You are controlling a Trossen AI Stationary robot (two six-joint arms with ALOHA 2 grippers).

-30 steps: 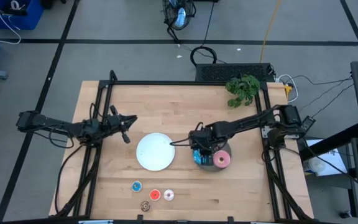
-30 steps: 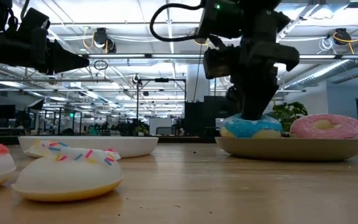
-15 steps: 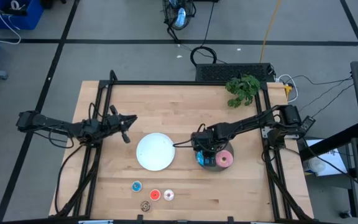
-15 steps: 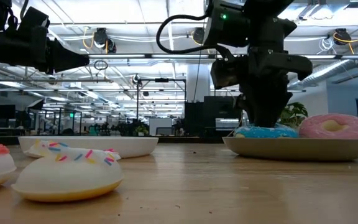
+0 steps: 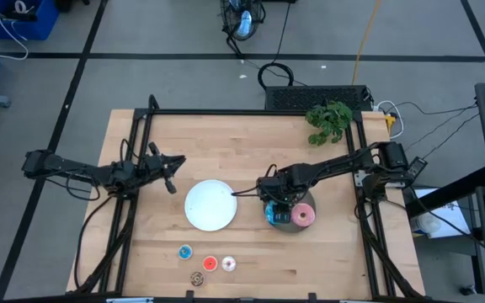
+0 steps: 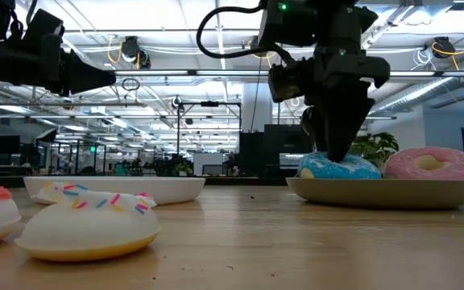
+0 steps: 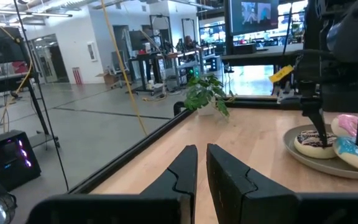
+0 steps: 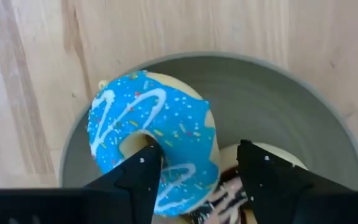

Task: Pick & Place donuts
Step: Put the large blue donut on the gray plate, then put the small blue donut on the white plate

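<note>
Claw [image 8: 194,177] – right – lifted slightly; blue-iced donut [image 8: 153,149] tilted up.

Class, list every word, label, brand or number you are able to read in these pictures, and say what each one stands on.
None can be read.
Yellow tag by the table's edge: no legible writing.
Wall screen in the left wrist view: picture only, too blurred for words.
Blue-iced donut in the grey plate: white drizzle and sprinkles, no letters.

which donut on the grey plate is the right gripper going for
The blue-iced donut. The right gripper has one finger in its hole and the other past its rim, straddling the ring. The pink-iced donut and the brown drizzled one lie beside it, ungripped.
</note>
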